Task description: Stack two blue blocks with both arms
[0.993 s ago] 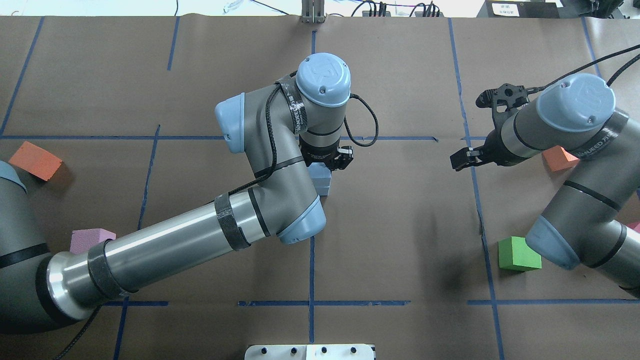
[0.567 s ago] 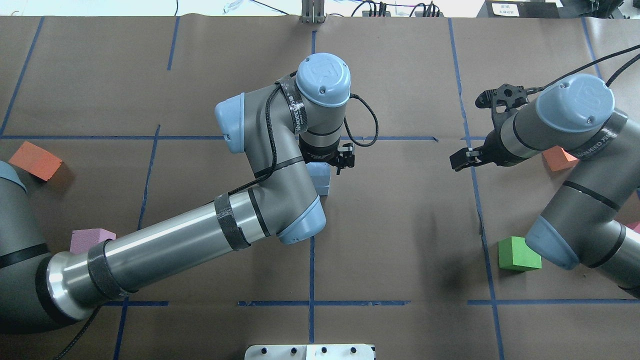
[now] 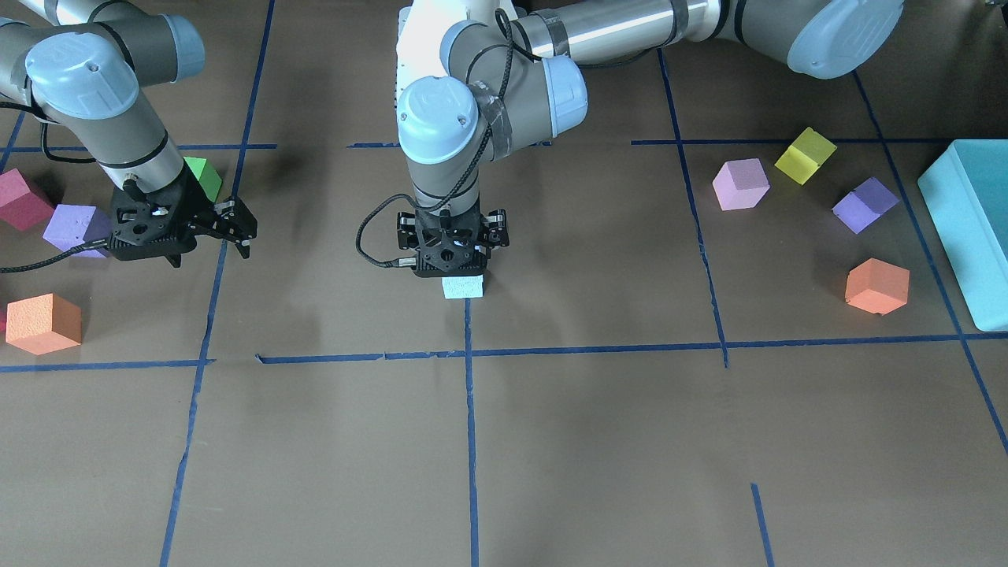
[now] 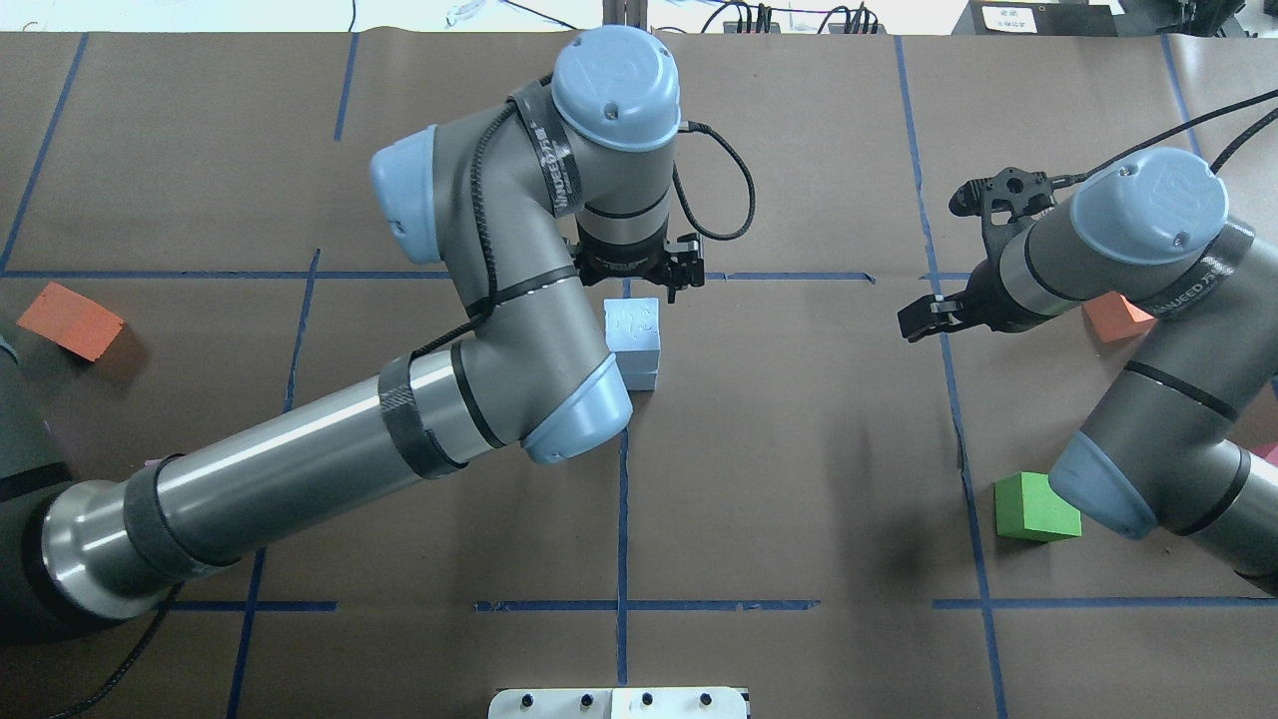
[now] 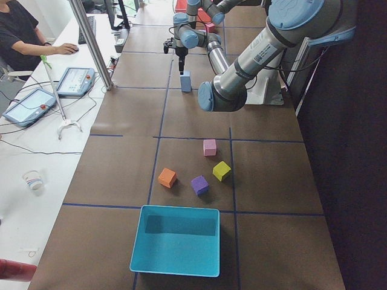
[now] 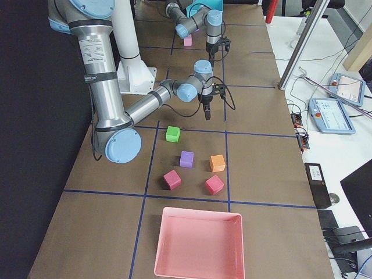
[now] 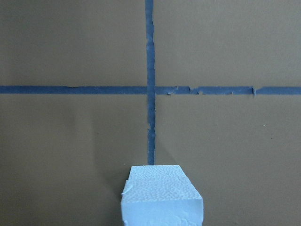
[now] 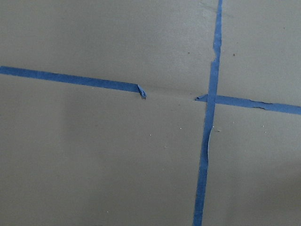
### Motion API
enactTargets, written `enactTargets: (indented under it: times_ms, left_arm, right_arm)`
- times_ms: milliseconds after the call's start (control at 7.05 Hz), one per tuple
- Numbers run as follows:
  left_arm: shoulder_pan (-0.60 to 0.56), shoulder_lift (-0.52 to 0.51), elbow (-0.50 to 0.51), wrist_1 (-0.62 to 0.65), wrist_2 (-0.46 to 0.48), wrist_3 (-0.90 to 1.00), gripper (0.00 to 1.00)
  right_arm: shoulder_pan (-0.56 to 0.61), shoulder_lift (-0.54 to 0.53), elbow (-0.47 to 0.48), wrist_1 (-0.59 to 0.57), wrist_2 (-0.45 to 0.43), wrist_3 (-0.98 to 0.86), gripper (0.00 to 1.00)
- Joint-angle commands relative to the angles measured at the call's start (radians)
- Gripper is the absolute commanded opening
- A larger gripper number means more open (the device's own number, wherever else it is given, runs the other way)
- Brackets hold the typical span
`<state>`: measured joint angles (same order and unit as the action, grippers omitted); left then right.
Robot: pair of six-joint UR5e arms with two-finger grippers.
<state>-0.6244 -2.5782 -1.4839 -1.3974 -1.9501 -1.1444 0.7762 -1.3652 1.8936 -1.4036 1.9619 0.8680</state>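
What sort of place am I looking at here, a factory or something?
Probably a robotics lab, not a factory. A left arm and a right arm work over a table papered brown and gridded with blue tape, foam cubes lie about as props, and a person sits alongside near control tablets.

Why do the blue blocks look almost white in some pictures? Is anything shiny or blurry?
Exterior front-facing view: the blue blocks look washed out, nearly white. Left wrist view: just as pale, with the grainy top sharp. Overhead view: they are clearly sky-blue, and the left arm shows bright glare on its silver tube. Nothing looks badly blurred.
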Motion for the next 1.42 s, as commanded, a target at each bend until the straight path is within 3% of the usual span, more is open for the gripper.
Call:
enactTargets:
  times_ms: [0, 284, 567, 709, 993, 1135, 1277]
  left_arm:
    - [-0.076, 0.131, -0.207, 0.046, 0.016, 0.041, 1.00]
    - [-0.174, 0.377, -0.397, 0.052, -0.006, 0.253, 1.00]
    - [-0.373, 0.586, -0.449, 0.045, -0.183, 0.546, 1.00]
    - [-0.487, 0.692, -0.449, 0.041, -0.234, 0.759, 1.00]
    - [-0.665, 0.797, -0.405, 0.041, -0.245, 1.053, 1.00]
    - [-0.751, 0.803, -0.339, 0.043, -0.295, 1.142, 1.00]
    - [-0.856, 0.803, -0.212, 0.035, -0.384, 1.333, 1.00]
  right_arm:
    - [0.003, 0.003, 0.007, 0.000, 0.002, -0.006, 1.00]
    - [0.078, 0.000, 0.012, 0.000, 0.041, -0.024, 1.00]
    - [0.222, -0.052, 0.009, -0.003, 0.171, -0.172, 1.00]
    - [0.310, -0.089, -0.002, -0.014, 0.230, -0.301, 1.00]
    - [0.498, -0.185, -0.074, -0.011, 0.380, -0.563, 1.00]
    - [0.585, -0.208, -0.135, -0.014, 0.414, -0.705, 1.00]
    - [0.663, -0.209, -0.198, -0.015, 0.422, -0.810, 1.00]
